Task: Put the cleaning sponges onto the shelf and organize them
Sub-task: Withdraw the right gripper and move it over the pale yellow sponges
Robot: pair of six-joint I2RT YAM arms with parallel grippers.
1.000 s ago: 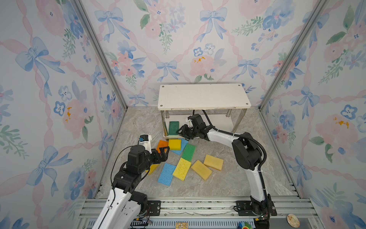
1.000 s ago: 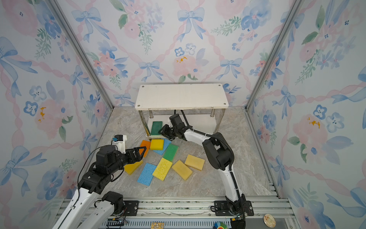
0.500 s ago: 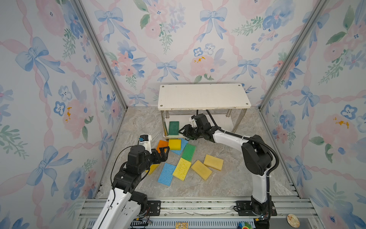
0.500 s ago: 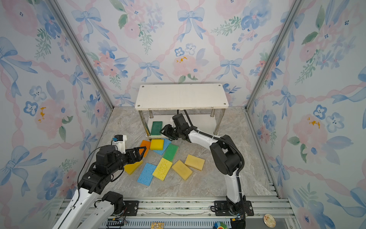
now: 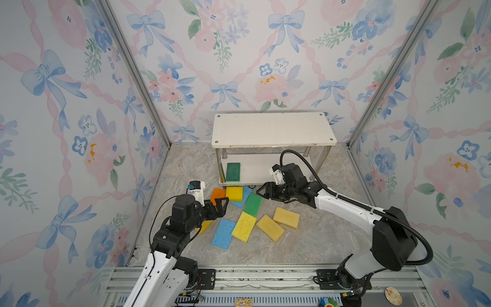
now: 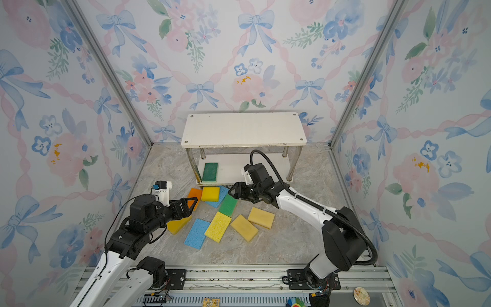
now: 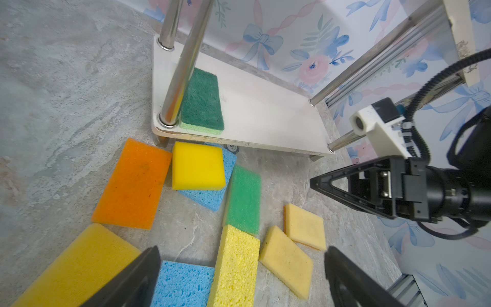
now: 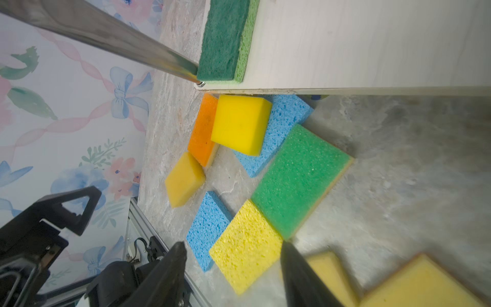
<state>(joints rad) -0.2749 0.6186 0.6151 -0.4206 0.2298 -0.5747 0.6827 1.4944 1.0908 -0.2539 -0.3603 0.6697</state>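
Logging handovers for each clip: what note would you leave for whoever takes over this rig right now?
Left pincer: open, empty, by the orange sponge.
Right pincer: open, empty, before the shelf.
Done: dark green sponge lies on the lower board.
To do: nine sponges scattered on the floor, some overlapping; shelve and tidy them.

Floral, bow-patterned walls [image 5: 79,106]; grey marbled floor [image 5: 318,244]
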